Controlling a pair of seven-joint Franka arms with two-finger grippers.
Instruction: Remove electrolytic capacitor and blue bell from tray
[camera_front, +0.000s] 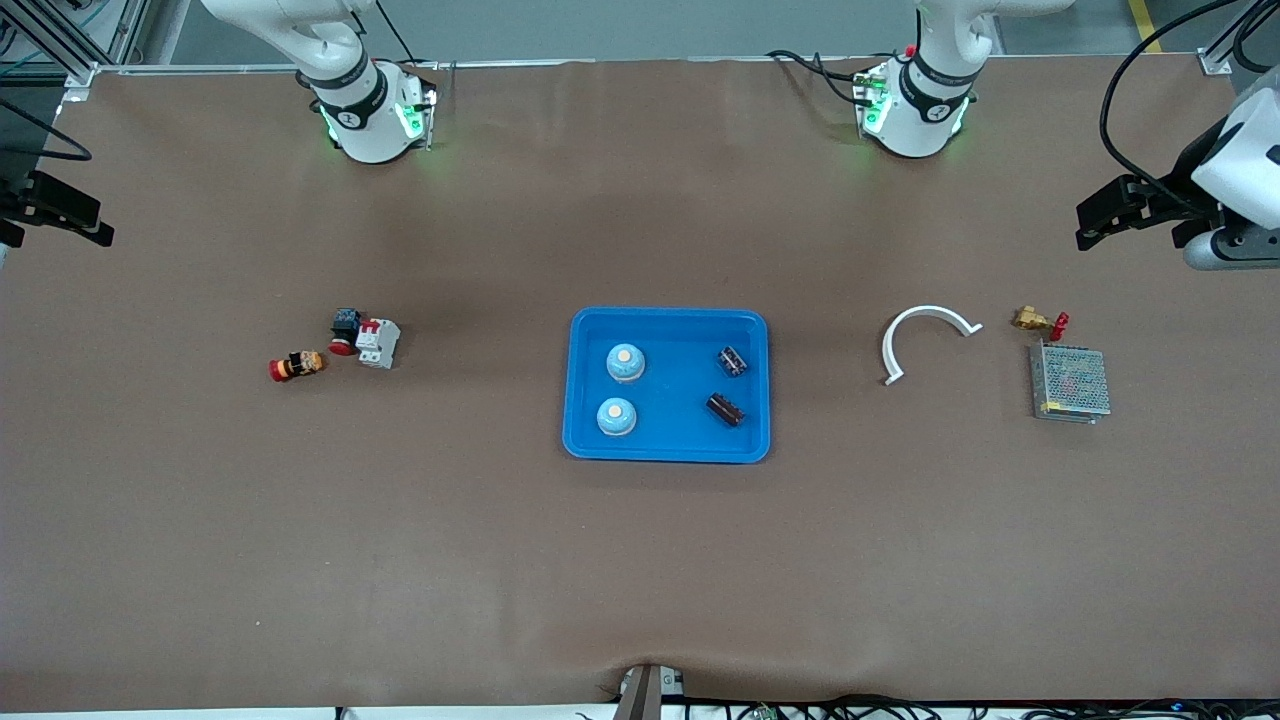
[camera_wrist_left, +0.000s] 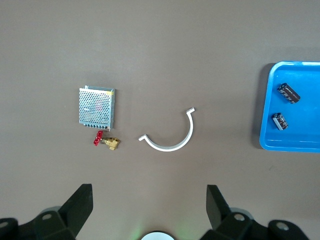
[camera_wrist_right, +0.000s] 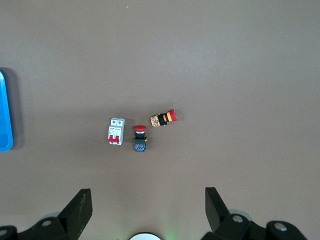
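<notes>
A blue tray (camera_front: 665, 313) lies in the middle of the table. In it stand two blue dome bells (camera_front: 625, 363) (camera_front: 616, 416) with pale buttons, on the side toward the right arm's end. Two dark capacitors (camera_front: 732, 361) (camera_front: 725, 409) lie in it on the side toward the left arm's end. The left wrist view also shows the capacitors (camera_wrist_left: 289, 93) (camera_wrist_left: 280, 121). My left gripper (camera_front: 1092, 222) (camera_wrist_left: 149, 187) hangs open and empty over the left arm's end of the table. Over the right arm's end my right gripper (camera_front: 98, 226) (camera_wrist_right: 147, 190) is open and empty too.
Toward the left arm's end lie a white curved strip (camera_front: 930, 312), a brass valve with a red handle (camera_front: 1038, 321) and a metal mesh power supply (camera_front: 1069, 383). Toward the right arm's end lie a white circuit breaker (camera_front: 378, 343), a red push button (camera_front: 345, 330) and an orange-red switch (camera_front: 297, 366).
</notes>
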